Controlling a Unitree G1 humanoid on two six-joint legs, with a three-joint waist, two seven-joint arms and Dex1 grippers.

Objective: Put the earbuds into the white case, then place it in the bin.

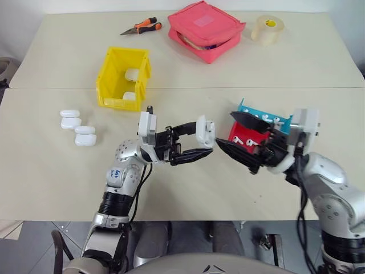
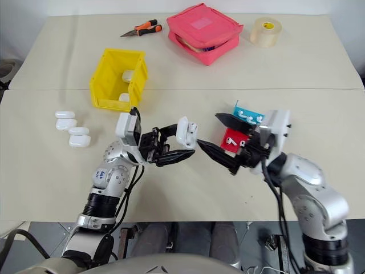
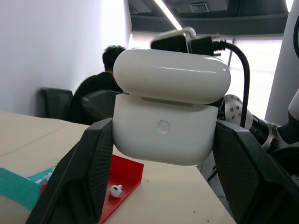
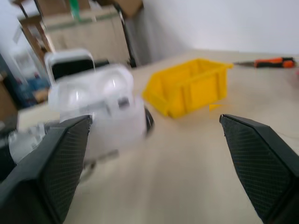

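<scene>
My left gripper point(image 1: 206, 138) is shut on the white case point(image 1: 205, 131), held above the middle of the table. The left wrist view shows the case's point(image 3: 170, 121) hinge side, with the lid looking tipped back. My right gripper point(image 1: 224, 128) stands open just right of the case, with nothing between its fingers, above the red and blue tray point(image 1: 247, 108). Several earbuds point(image 1: 249, 141) lie in that tray. The yellow bin point(image 1: 105, 74) stands at the back left with two white cases point(image 1: 132, 74) inside.
Two more white cases point(image 1: 71, 118) lie at the left of the table. A pink pouch point(image 1: 205, 29), orange-handled pliers point(image 1: 142, 27) and a tape roll point(image 1: 267, 29) are along the far edge. A person point(image 3: 110, 70) sits in the background.
</scene>
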